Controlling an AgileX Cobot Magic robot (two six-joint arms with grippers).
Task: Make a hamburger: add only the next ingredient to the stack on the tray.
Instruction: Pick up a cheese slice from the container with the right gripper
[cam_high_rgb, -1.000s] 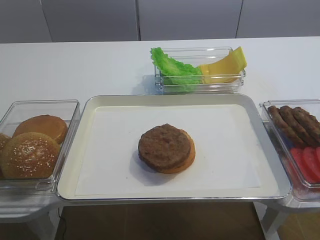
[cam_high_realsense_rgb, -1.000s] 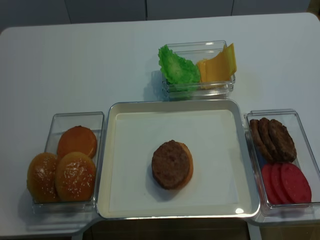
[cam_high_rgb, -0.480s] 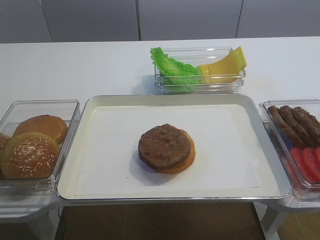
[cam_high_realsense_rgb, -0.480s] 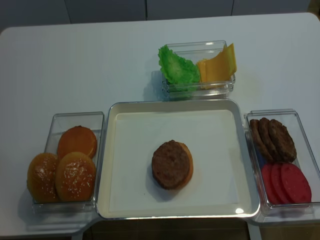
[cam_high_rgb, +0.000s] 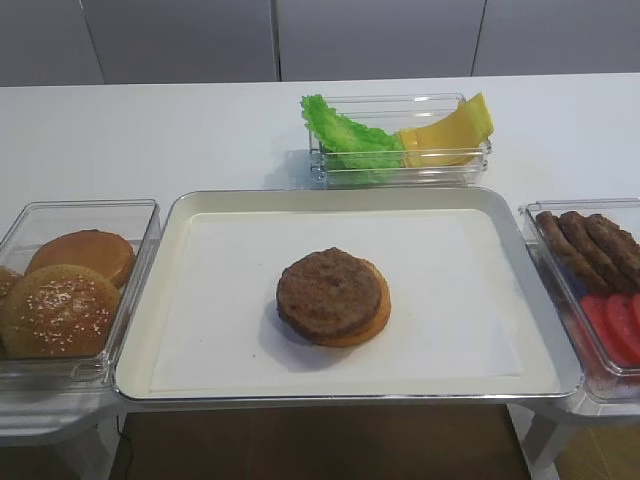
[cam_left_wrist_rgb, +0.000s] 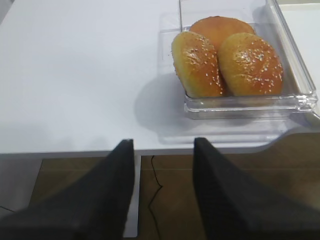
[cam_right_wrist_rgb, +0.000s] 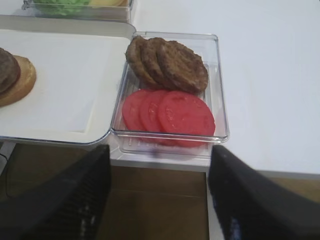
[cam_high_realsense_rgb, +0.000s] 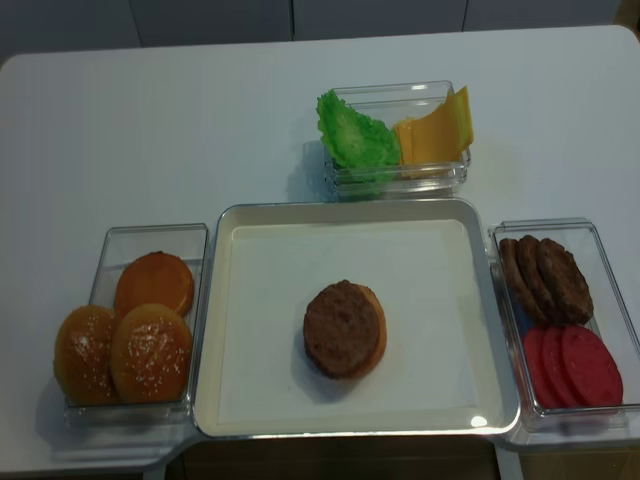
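Waiting at the near edge, both arms sit low with nothing in hand. The right gripper (cam_right_wrist_rgb: 160, 200) shows its fingers (cam_right_wrist_rgb: 75, 200) spread wide short of the patty-and-tomato box (cam_right_wrist_rgb: 220, 100); the left gripper (cam_left_wrist_rgb: 162, 195) has its fingers (cam_left_wrist_rgb: 107, 200) parted too, below the bun box (cam_left_wrist_rgb: 295, 85).

The cheese (cam_high_rgb: 450, 140) leans in the far box (cam_high_rgb: 400, 175) beyond the tray (cam_high_rgb: 170, 300), touching the lettuce (cam_high_rgb: 350, 140) beside it. The stack (cam_high_rgb: 333, 297) sits near the tray's middle — patty slightly off-centre on the bun.

What could go wrong? The slice is thin and propped against others, so the fingers may pinch two at once, or snag the lettuce pressed against it. A floppy slice could also fold on release and land askew, hanging off the patty.

The overhead views show the cheese and the whole layout, but no arm at all. Only the wrist views show the fingers, and neither one sees the cheese clearly — the right catches just a blurred yellow strip at its top edge.
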